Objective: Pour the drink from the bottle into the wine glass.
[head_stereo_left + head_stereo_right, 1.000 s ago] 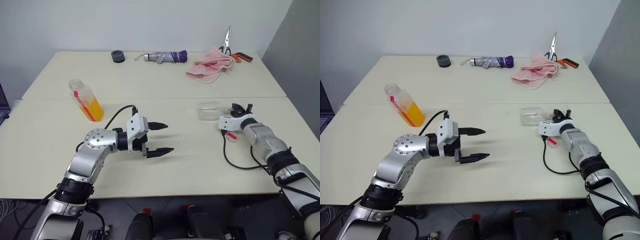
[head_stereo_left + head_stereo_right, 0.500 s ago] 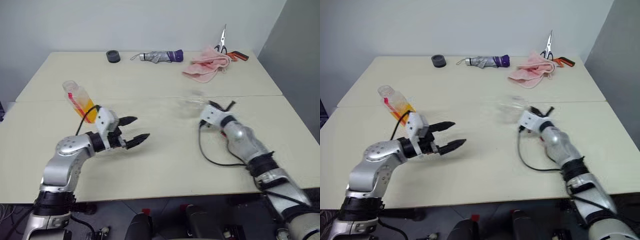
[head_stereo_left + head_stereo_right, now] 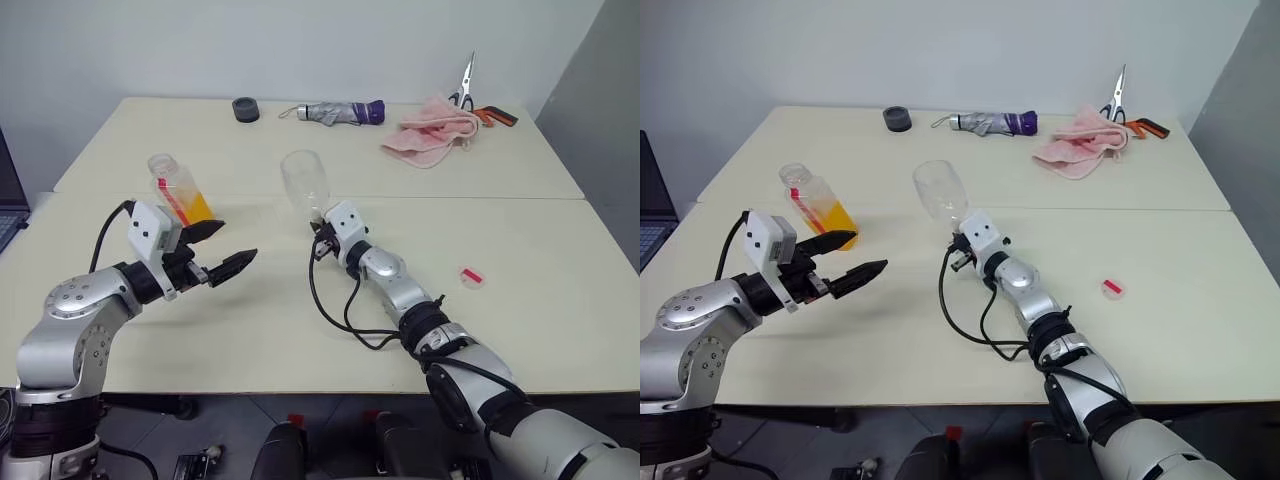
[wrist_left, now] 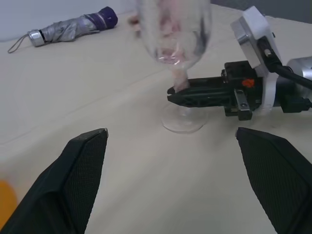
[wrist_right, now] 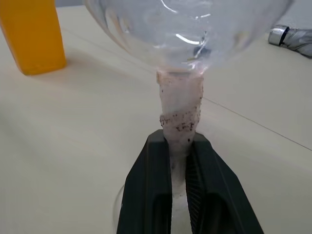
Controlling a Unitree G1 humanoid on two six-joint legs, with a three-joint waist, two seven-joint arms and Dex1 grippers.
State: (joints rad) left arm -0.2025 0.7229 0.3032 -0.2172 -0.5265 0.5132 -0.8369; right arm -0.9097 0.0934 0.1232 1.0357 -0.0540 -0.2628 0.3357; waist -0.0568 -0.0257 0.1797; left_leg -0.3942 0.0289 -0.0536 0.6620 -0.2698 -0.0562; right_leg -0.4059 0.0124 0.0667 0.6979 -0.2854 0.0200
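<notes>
Clear wine glass point(image 3: 305, 183) is standing upright mid-table in the head views, right gripper point(image 3: 322, 226) clamping its stem, while the left gripper point(image 3: 225, 250) is hanging wide open and empty just beside the bottle point(image 3: 180, 192) of orange drink point(image 3: 194, 208), uncapped, nothing poured yet. Left wrist view is showing the glass foot on the table; right wrist view is showing fingers point(image 5: 146, 190) pinching the stem, bowl empty, so grabbing the bottle and pouring are left.

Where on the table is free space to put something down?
Free: the near right part around the small red cap, and the near strip between both arms. Crowded: the far edge with umbrella, pink cloth, scissors; also between bottle and wine glass.
</notes>
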